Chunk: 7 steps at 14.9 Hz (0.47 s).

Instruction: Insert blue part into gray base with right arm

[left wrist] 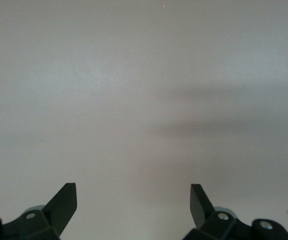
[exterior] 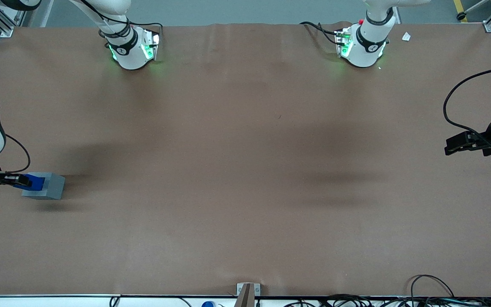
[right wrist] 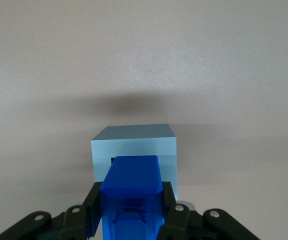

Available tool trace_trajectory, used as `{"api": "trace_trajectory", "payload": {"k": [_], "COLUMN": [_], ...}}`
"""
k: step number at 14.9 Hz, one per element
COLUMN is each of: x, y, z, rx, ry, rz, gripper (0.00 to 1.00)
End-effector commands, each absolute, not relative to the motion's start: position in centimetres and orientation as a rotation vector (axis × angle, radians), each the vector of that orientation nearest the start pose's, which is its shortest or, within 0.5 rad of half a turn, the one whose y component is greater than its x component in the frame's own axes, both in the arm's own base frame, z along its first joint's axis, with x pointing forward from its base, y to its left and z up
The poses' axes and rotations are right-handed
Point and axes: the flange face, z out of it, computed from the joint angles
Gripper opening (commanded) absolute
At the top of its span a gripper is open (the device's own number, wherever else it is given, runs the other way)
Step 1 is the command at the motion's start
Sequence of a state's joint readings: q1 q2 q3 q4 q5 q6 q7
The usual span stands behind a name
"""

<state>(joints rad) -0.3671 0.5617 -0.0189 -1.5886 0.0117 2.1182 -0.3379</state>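
Observation:
The gray base is held up off the brown table at the working arm's end. The blue part sits at the base's recess, held by my right gripper, which is shut on it. In the right wrist view the blue part is clamped between the black fingers, and its leading end reaches into the recess of the gray base. How deep it sits is hidden.
The two arm bases stand at the table's edge farthest from the front camera. A metal bracket sits at the nearest edge, with cables beside it. The parked arm's gripper hangs over its end of the table.

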Motion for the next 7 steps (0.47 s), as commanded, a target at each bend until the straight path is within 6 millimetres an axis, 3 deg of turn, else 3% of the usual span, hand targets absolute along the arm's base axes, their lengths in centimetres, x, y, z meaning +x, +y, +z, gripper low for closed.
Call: {"api": "trace_trajectory", "payload": {"k": [1, 7], "x": [63.43, 63.49], "y": [-25.32, -25.35], "z": [27.28, 28.0], "rx": [-3.113, -3.117], "ry": [0.059, 0.055], "rz": [0.086, 0.078], "gripper": [0.2, 0.2]}}
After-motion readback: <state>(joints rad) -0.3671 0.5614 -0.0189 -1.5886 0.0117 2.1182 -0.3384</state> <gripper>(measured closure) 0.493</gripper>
